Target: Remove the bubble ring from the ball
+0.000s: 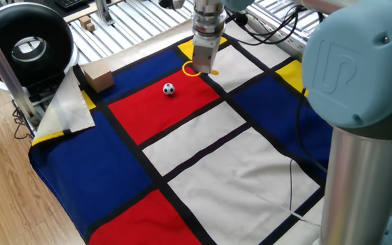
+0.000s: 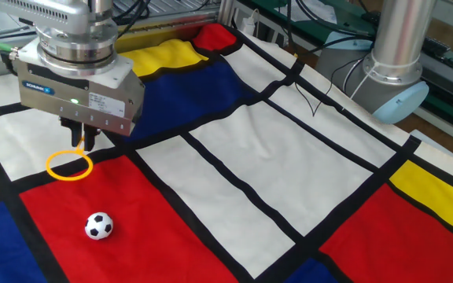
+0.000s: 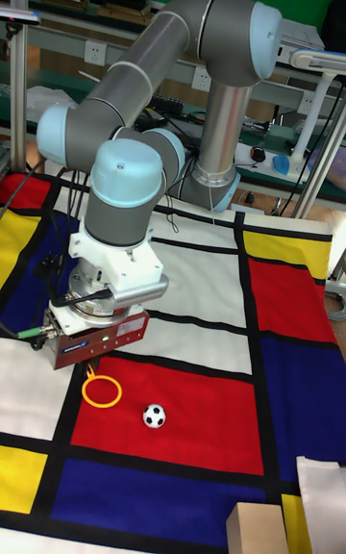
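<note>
The ball (image 1: 169, 88) (image 2: 98, 226) (image 3: 154, 415), white with black patches, rests alone on the red cloth square. The bubble ring (image 2: 68, 165) (image 1: 192, 69) (image 3: 101, 390), a thin yellow-orange loop, hangs by its short handle from my gripper (image 2: 83, 141) (image 1: 203, 66), which is shut on that handle. The loop sits at the red square's far edge, over the black stripe, well apart from the ball. In the tall fixed view the gripper's fingers are hidden under its body.
A patchwork cloth (image 1: 203, 143) of red, blue, white and yellow squares covers the table. A cardboard box (image 1: 96, 77) and a folded cloth (image 1: 67, 109) lie near one edge. A thin black cable (image 2: 313, 98) lies on a white square. The arm's base (image 2: 395, 71) stands at the far side.
</note>
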You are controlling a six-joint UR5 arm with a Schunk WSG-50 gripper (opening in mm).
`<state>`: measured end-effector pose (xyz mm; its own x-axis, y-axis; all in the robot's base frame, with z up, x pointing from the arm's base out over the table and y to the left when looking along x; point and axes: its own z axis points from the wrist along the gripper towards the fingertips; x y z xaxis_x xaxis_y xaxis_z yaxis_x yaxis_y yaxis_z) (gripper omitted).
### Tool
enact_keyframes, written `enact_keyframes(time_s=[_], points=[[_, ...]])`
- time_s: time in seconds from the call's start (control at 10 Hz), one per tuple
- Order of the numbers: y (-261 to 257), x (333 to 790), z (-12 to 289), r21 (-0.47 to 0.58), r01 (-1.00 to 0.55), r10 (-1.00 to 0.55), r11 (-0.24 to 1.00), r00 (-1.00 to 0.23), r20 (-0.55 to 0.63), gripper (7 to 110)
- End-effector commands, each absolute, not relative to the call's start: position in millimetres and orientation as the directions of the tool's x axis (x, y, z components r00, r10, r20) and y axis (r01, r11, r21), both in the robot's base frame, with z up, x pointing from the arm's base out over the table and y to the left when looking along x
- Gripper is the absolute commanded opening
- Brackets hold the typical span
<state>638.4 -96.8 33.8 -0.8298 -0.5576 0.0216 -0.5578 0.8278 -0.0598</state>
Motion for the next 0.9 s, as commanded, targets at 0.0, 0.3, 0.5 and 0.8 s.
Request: enact_keyframes(time_s=[0.0,0.3,0.5,0.8], points=[[-95.3,651.1,33.7,-0.073,-0.497,-0.5,0.865,-0.865,-0.043,7],[-70.4,665.1,35.4,0.001,-0.402,-0.398,0.916,-0.906,-0.142,7],[-66.9,647.6,33.9,0.047,-0.349,-0.345,0.936,-0.935,-0.081,7],[-67.6,643.9,33.7,0.052,-0.306,-0.302,0.951,-0.951,-0.064,7]])
